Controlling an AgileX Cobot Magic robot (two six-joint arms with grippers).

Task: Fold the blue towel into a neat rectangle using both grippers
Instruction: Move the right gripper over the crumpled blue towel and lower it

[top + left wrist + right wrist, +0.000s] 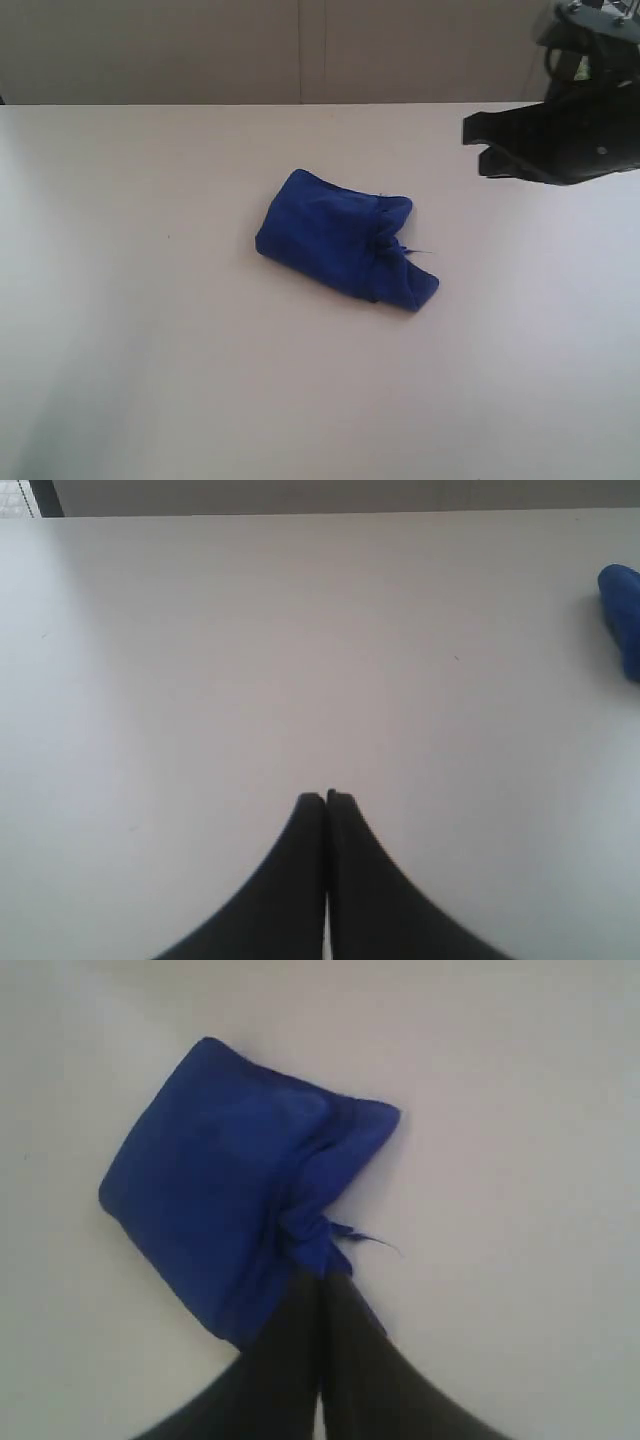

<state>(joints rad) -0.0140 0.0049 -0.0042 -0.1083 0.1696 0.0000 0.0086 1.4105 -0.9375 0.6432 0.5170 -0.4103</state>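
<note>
So, left to right: the left gripper, closed up tight, sits over bare table with the blue towel just poking into the edge of its view, so it's well off. The towel lies mid-table as a loose folded bundle, long axis running far-left to near-right, bunched edge on the right. The right gripper, also pinched together on nothing I can see, hangs off its far-right side, so I'd say it's the nearer arm.

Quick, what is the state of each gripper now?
Left gripper: closed, holding nothing.
Right gripper: closed, holding nothing; the towel lies free on the table.
</note>
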